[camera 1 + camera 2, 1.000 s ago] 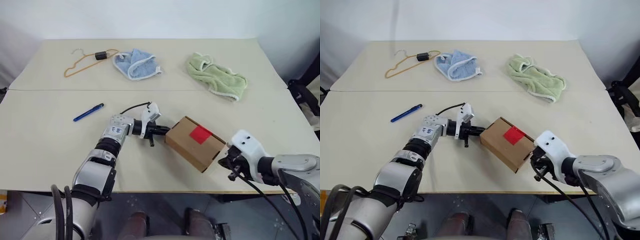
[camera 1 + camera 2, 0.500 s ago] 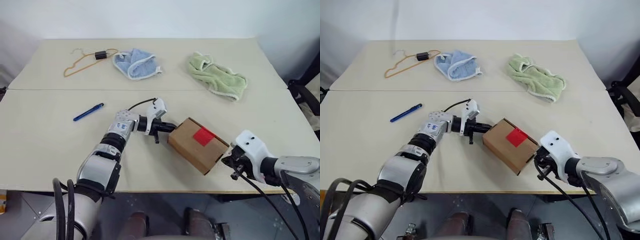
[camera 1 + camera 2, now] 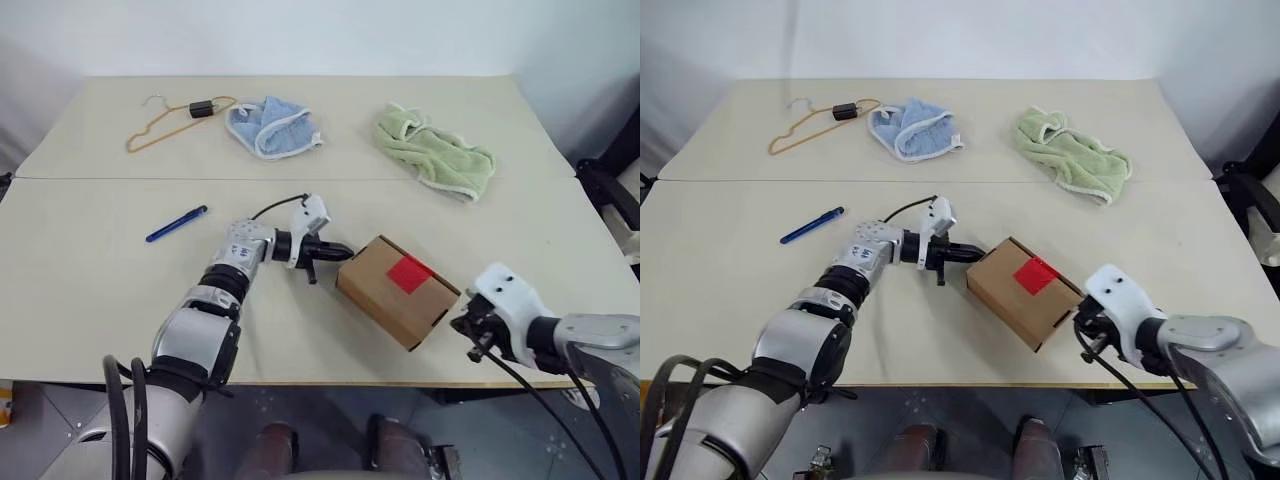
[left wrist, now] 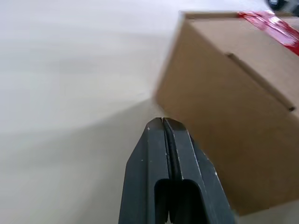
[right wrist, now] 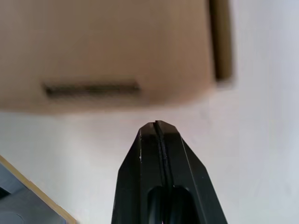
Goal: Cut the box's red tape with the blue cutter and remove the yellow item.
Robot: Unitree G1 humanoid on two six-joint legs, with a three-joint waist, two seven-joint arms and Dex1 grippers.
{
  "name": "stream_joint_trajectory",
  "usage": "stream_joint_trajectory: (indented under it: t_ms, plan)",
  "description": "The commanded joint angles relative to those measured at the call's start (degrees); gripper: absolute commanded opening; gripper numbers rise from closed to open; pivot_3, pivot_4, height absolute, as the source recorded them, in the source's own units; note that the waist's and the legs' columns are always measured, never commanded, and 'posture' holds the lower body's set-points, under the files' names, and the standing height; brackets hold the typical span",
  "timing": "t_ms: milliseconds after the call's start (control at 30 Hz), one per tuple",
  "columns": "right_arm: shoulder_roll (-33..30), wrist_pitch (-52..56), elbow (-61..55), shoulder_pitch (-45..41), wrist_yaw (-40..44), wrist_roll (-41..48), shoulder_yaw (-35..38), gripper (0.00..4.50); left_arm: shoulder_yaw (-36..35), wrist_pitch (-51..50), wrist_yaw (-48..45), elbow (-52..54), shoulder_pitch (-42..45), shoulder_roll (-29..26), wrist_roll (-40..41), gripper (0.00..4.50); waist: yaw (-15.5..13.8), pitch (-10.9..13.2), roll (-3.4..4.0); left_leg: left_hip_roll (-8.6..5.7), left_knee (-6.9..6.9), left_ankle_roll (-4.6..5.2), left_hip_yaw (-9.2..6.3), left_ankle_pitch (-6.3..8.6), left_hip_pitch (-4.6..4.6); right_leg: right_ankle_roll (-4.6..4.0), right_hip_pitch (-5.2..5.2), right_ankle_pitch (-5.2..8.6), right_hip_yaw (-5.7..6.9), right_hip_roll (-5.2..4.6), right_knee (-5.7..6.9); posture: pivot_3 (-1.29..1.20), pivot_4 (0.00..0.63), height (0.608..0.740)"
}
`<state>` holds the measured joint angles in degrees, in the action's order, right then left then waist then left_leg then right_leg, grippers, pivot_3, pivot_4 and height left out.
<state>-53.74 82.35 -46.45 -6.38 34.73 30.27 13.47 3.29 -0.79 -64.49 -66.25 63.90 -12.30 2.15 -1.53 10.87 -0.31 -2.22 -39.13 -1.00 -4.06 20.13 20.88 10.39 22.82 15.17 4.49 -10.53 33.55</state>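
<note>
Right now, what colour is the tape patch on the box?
Bright red, clearest in the left eye view.

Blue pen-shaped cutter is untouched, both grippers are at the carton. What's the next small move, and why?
Probably draw the left gripper back from the brown cardboard box and swing it toward the slim blue cutter. Its fingers are shut and empty at the box's end; the red tape patch looks uncut, and the cutter lies on the left arm's side. The right gripper is also shut.

Box (image 3: 396, 290) sits btwn both arms, blocking the mid-front surface (image 3: 90, 300). Open surface around blue cutter (image 3: 177, 224); hanger (image 3: 165, 122) & two cloths line the far edge.
</note>
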Motion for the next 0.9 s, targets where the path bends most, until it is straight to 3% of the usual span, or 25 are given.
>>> stream_joint_trajectory:
  t_ms: [33,100,167,367,600,767,900]
  plan:
    - [-3.36,-6.03,0.87,2.91,1.89,-1.67,5.90,0.00,-2.70,-0.07,1.93,0.81,2.60,-1.69,1.61,0.02,0.00,0.00,0.00,0.00,0.00,0.00,0.00,0.00,0.00,0.00,0.00,0.00,0.00,0.00,0.00,0.00,0.150,0.740]
    - [-3.30,-9.31,3.08,2.49,3.43,-0.87,10.22,0.00,-4.58,-1.78,2.60,1.31,3.43,-3.04,2.81,0.02,0.04,0.01,-0.01,0.00,0.00,0.00,0.01,0.00,-0.02,0.02,-0.01,-0.01,0.00,0.00,0.01,0.00,0.150,0.740]
    - [-3.59,-12.05,6.12,1.65,4.93,-0.49,13.77,0.00,-5.85,-1.95,4.53,1.83,3.95,-4.05,3.18,0.39,0.08,0.01,-0.02,0.00,-0.01,0.01,0.02,0.00,-0.02,0.03,-0.01,-0.02,-0.01,0.00,0.01,0.00,0.150,0.740]
    - [-3.60,-18.88,15.30,-5.02,8.78,2.47,17.00,1.96,-7.66,-6.90,7.51,5.15,4.81,-7.41,4.02,2.21,0.23,0.01,-0.02,0.01,-0.01,0.01,0.02,-0.01,-0.02,0.03,-0.01,-0.02,-0.01,0.00,0.01,0.00,0.150,0.740]
    - [-0.90,-28.56,23.87,-13.22,12.03,3.54,8.99,4.32,-9.25,-15.87,6.95,16.33,-0.11,-17.25,5.28,4.32,0.99,0.04,-0.06,0.02,0.00,0.00,0.02,-0.01,-0.06,0.03,0.01,-0.02,-0.03,0.01,0.02,0.00,0.150,0.740]
    - [0.81,-32.26,26.48,-15.96,11.57,2.83,4.42,4.48,-10.40,-18.51,9.00,19.66,-3.46,-23.12,5.16,4.48,1.25,0.04,-0.06,0.02,-0.02,0.00,0.01,-0.01,-0.05,0.03,0.00,-0.02,-0.03,0.00,0.04,0.00,0.150,0.740]
    - [3.35,-35.46,27.94,-18.87,10.91,2.33,1.49,4.48,-11.78,-12.70,15.15,18.59,-5.53,-26.93,3.57,4.48,1.43,0.04,-0.07,0.03,-0.03,-0.02,-0.01,-0.02,-0.04,0.03,0.01,-0.02,-0.02,0.00,0.04,0.00,0.150,0.740]
